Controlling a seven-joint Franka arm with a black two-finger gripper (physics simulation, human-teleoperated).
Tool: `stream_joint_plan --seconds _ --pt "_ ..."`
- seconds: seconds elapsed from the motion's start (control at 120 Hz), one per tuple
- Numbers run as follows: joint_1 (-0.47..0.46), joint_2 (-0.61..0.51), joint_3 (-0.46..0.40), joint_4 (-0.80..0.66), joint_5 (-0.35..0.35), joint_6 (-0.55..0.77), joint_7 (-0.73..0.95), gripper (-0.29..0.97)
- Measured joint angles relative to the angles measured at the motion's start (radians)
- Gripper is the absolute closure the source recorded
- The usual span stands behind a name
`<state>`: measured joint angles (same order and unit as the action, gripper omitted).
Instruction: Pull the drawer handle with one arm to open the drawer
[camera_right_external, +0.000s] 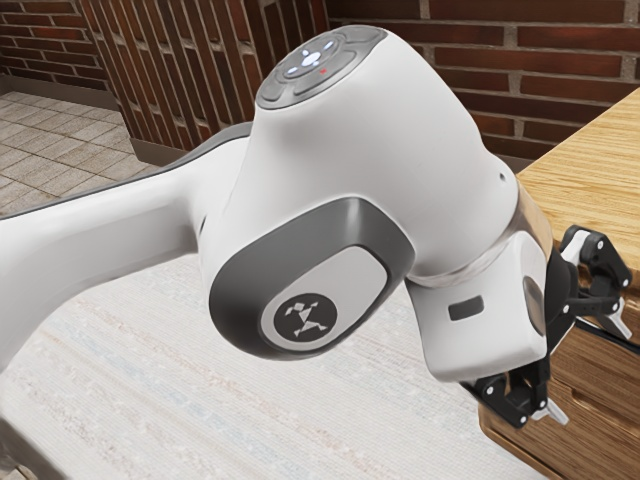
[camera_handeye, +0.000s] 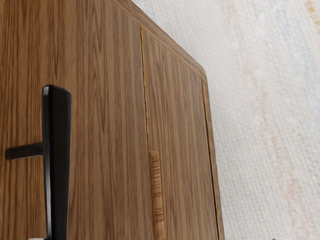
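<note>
Gripper is positioned at the front face of the wooden cabinet, at the exterior view's right. Its fingers are spread wide with nothing clamped. The black bar handle stands off the drawer front on a short post. The drawer appears closed, though the angle is poor.

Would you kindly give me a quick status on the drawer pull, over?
Gripper open, close to the wooden cabinet front. Black drawer handle just ahead of the hand, not grasped. No obstruction seen.
</note>
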<state>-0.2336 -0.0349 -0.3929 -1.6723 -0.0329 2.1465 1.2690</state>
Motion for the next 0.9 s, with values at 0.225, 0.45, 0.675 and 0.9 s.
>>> stream_joint_plan --seconds 0.225,0.45,0.675,0.9 --pt "-0.002 -0.017 0.002 0.0 -0.003 -0.027 -0.007 0.28" --pt "0.011 -0.03 0.009 0.0 -0.036 -0.072 -0.018 0.34" --pt "0.008 -0.056 0.009 -0.021 -0.051 -0.103 -0.034 0.37" --pt "0.011 -0.093 0.009 -0.04 -0.063 -0.123 -0.047 0.43"
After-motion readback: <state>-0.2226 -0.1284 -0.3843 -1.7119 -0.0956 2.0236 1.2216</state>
